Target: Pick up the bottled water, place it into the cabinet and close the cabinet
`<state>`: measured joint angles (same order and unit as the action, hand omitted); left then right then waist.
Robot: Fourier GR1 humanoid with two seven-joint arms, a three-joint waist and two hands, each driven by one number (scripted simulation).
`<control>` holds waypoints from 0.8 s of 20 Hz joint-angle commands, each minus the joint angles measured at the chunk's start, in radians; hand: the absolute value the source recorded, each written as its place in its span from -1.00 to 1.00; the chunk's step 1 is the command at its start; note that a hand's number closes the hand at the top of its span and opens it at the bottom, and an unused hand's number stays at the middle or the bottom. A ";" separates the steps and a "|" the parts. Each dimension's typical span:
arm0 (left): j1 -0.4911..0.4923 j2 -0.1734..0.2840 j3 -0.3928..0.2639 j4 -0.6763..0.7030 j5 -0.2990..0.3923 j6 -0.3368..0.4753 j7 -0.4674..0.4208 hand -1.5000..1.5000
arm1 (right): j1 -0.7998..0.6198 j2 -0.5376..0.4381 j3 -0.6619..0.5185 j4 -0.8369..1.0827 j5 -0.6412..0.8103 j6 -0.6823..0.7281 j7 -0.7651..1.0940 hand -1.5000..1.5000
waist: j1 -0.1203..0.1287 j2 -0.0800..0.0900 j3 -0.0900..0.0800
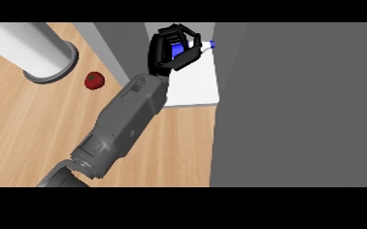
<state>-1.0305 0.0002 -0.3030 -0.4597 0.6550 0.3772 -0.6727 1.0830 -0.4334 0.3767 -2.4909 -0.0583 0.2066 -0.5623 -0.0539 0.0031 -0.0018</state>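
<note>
At the far left, a tall pale grey cylinder with a flared grey base [43, 53] stands on the light wooden counter [43, 126]. Just right of it, apart from the base, lies a small round red fruit, like a tomato [94, 80].

Moving right, a single grey forearm [118, 121] comes in from the lower left and runs diagonally up toward the middle. Which arm it is cannot be told for certain; from its entry at the left it looks like the left one, and no other hand shows.

At its end, the black hand [168, 53] has its fingers curled around the white bottle of water with a blue label and blue cap [204, 46]. The cap points right. Hand and bottle are held over the white inner shelf of the grey cabinet [193, 87].

The right part of the view is filled by a broad dark grey panel, probably the open cabinet door [287, 102].

The placing step appears to be in hand. Next the hand would need to set the bottle on the shelf, uncurl, draw clear, then swing the door closed.
</note>
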 commanded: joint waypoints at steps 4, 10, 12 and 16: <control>0.178 0.000 -0.156 -0.243 0.130 -0.177 0.065 -1.00 | 0.047 -0.019 0.022 -0.157 0.015 -0.022 0.065 -1.00 | 0.020 -0.012 -0.001; 0.430 0.000 -0.308 -0.480 0.133 -0.207 0.085 -1.00 | 0.035 0.008 0.042 -0.145 0.038 -0.078 0.072 -1.00 | 0.068 -0.017 0.000; 0.486 0.003 -0.345 -0.560 0.112 -0.148 0.117 -1.00 | 0.101 -0.018 0.061 -0.199 0.064 -0.080 0.074 -1.00 | 0.067 -0.022 0.000; 0.666 0.116 -0.356 -0.742 0.114 -0.106 0.111 -1.00 | 0.107 -0.016 0.105 -0.163 0.123 -0.103 0.035 -1.00 | 0.076 -0.026 -0.001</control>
<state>-0.5127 0.0494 -0.6297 -1.0612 0.7746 0.2468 -0.5628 1.1197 -0.4236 0.4614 -2.4959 -0.0270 0.1252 -0.5642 0.0134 -0.0174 -0.0019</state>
